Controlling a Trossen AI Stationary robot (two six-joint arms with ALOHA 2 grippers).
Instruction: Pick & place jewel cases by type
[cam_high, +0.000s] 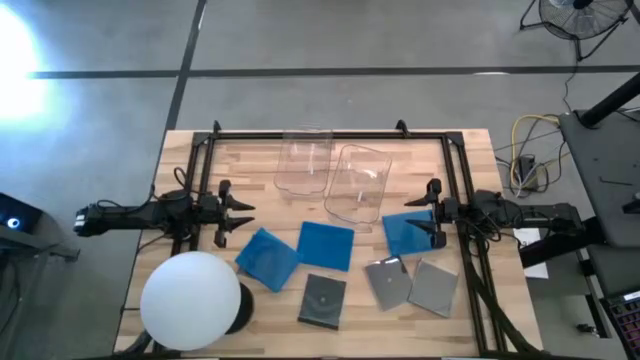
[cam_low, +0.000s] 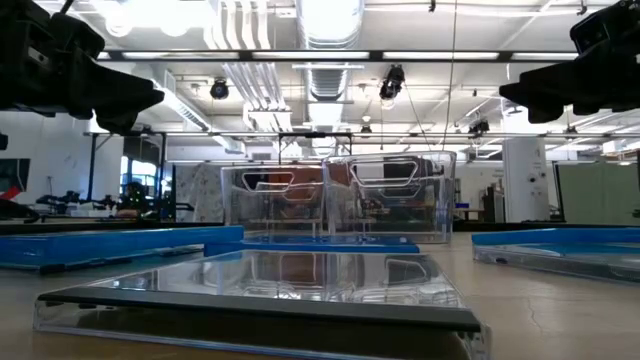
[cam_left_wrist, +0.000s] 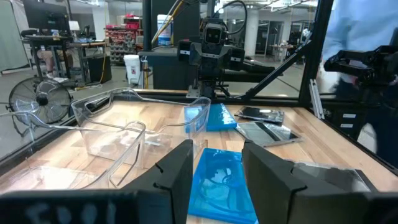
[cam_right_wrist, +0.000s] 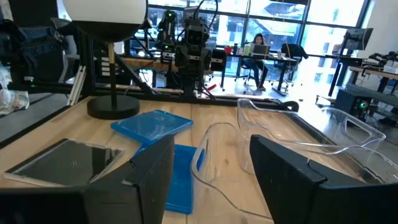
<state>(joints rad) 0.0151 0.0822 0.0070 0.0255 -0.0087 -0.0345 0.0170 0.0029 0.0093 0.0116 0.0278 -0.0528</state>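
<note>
Three blue jewel cases (cam_high: 267, 257) (cam_high: 326, 245) (cam_high: 408, 233) and three grey ones (cam_high: 323, 299) (cam_high: 388, 280) (cam_high: 434, 286) lie flat on the wooden table. My left gripper (cam_high: 235, 215) is open and empty, above the table to the left of the cases. A blue case (cam_left_wrist: 217, 180) shows beyond its fingers. My right gripper (cam_high: 424, 220) is open and empty, above the right edge of the right blue case. Its wrist view shows blue cases (cam_right_wrist: 152, 123) (cam_right_wrist: 177, 174) and a grey case (cam_right_wrist: 62, 162). In the low view both grippers stand well above the table.
Two clear plastic bins (cam_high: 305, 160) (cam_high: 357, 182) stand behind the cases, at the table's middle. A lamp with a white globe (cam_high: 190, 300) and a black base stands at the near left corner. A black frame (cam_high: 330, 133) borders the work area. A person sits far off (cam_right_wrist: 257, 50).
</note>
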